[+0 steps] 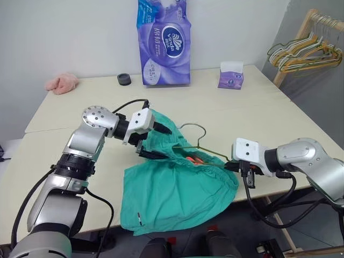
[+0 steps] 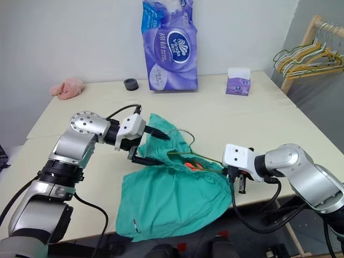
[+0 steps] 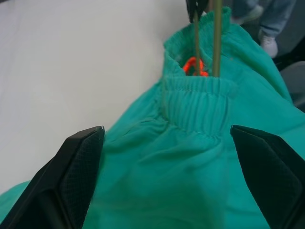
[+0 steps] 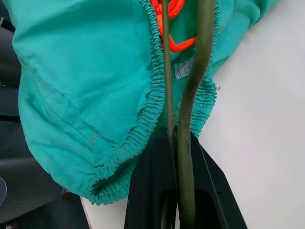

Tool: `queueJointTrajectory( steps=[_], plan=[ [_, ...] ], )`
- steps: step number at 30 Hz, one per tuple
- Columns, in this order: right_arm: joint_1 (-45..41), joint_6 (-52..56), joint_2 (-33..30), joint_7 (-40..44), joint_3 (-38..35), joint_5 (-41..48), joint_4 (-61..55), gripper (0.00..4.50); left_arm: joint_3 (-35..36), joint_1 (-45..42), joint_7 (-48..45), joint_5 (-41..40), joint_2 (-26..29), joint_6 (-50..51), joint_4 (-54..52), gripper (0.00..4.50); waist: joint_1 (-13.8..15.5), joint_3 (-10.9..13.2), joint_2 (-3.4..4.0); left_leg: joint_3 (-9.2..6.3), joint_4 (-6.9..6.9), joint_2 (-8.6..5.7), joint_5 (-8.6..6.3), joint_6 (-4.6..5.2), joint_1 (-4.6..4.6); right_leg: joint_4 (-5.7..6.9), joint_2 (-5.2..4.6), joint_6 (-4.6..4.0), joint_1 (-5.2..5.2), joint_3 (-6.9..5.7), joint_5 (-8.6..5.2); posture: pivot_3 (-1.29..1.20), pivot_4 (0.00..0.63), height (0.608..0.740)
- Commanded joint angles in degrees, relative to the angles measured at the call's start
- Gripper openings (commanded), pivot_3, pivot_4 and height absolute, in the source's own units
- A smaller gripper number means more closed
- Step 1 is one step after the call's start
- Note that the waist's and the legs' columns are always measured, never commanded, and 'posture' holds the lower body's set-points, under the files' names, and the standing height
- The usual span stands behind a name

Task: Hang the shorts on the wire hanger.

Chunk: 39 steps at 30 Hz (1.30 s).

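The teal shorts [image 1: 172, 196] lie at the table's front edge, their gathered waistband [image 3: 200, 102] bunched up and one leg hanging over the edge. The thin wire hanger [image 1: 198, 131] lies partly inside the waist opening, with its hook sticking up behind. An orange drawstring [image 3: 192, 66] shows inside the waistband. My right gripper [image 4: 174, 138] is shut on the hanger's wires at the right end of the shorts. Open wide, my left gripper [image 1: 165, 144] sits at the shorts' left side, and its fingers [image 3: 78, 171] straddle the cloth just short of the waistband.
A purple pack of tissue rolls [image 1: 164, 43], a small purple tissue box [image 1: 231, 75] and a black ring [image 1: 124, 79] stand along the table's back. A pink cloth lump [image 1: 62, 83] lies back left. A wooden rack with bunched hangers [image 1: 306, 51] stands at the right.
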Motion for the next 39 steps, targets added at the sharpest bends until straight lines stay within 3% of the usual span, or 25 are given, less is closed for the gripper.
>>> queueJointTrajectory(
  steps=[1, 9, 13, 22, 25, 32, 36, 39],
  plan=[
    [-1.91, -0.23, -0.2, 0.53, -2.45, 0.21, -1.93, 0.0, -0.28, -0.27, -1.42, 0.8, 0.83, -1.26, 0.67, 4.49, -0.02, 0.0, 0.0, 0.0, 0.0, 0.0, 0.0, 0.0, 0.0, 0.0, 0.0, 0.0, 0.0, -0.01, 0.0, -0.12, 0.053, 0.74],
    [-2.88, 1.47, 1.23, 0.43, -3.99, 2.13, -2.46, 0.0, -1.53, 0.52, -1.83, 2.71, -0.94, -3.7, 3.36, 4.49, -0.41, 0.0, 0.0, 0.0, 0.0, 0.0, 0.0, 0.0, 0.0, 0.0, 0.0, 0.0, 0.0, 0.0, 0.0, -0.12, 0.055, 0.74],
    [-3.44, 1.64, 1.86, 0.37, -4.25, 2.53, -3.07, 0.0, -1.39, 0.26, -0.79, 3.14, -2.59, -4.56, 5.63, 3.64, -0.43, 0.0, 0.0, -0.01, 0.0, 0.0, 0.0, 0.01, 0.0, 0.0, 0.0, 0.0, 0.0, 0.0, 0.0, -0.13, 0.055, 0.74],
    [-3.07, -0.46, 1.79, 1.15, -4.12, 2.01, -3.94, 0.0, -0.35, -0.24, -0.79, 1.86, -4.42, -3.77, 8.01, 0.91, -0.61, 0.0, 0.0, 0.0, 0.0, 0.01, 0.0, 0.01, 0.0, 0.01, 0.0, 0.0, -0.01, 0.0, 0.0, -0.13, 0.053, 0.74],
    [-2.19, -3.94, 1.44, 2.12, -3.57, 1.03, -3.82, 0.0, -0.05, -0.19, -0.92, 1.55, -4.91, -3.39, 8.21, 0.19, -0.55, 0.0, 0.0, 0.0, 0.0, 0.0, 0.0, 0.01, 0.0, 0.01, -0.01, 0.0, -0.01, 0.0, 0.0, -0.13, 0.053, 0.74],
    [-0.72, -11.23, 1.05, 3.15, -3.6, -2.5, -1.85, 0.0, -0.16, -0.01, -0.03, 2.89, -5.25, -4.56, 9.03, 0.07, -0.8, 0.0, 0.0, 0.0, 0.0, 0.01, 0.0, 0.01, -0.01, 0.01, 0.0, 0.0, -0.01, -0.01, 0.0, -0.14, 0.053, 0.74],
    [2.56, -16.0, -2.04, 4.58, -4.62, -5.57, 0.41, 1.03, -0.18, -0.75, 1.77, 4.65, -5.41, -6.41, 11.32, 0.06, -0.66, 0.0, -0.01, 0.01, 0.01, 0.0, 0.0, 0.01, 0.0, 0.02, 0.0, 0.0, -0.01, 0.0, 0.0, -0.14, 0.053, 0.74],
    [7.99, -14.68, -5.81, 5.76, -9.77, -3.98, 1.54, 2.07, -0.05, -1.73, 4.6, 6.69, -5.74, -9.04, 13.69, 0.06, -0.21, 0.01, -0.03, 0.0, 0.02, -0.01, -0.01, 0.01, -0.01, -0.01, -0.02, 0.0, 0.01, 0.0, 0.0, -0.14, 0.056, 0.74]
  ],
)
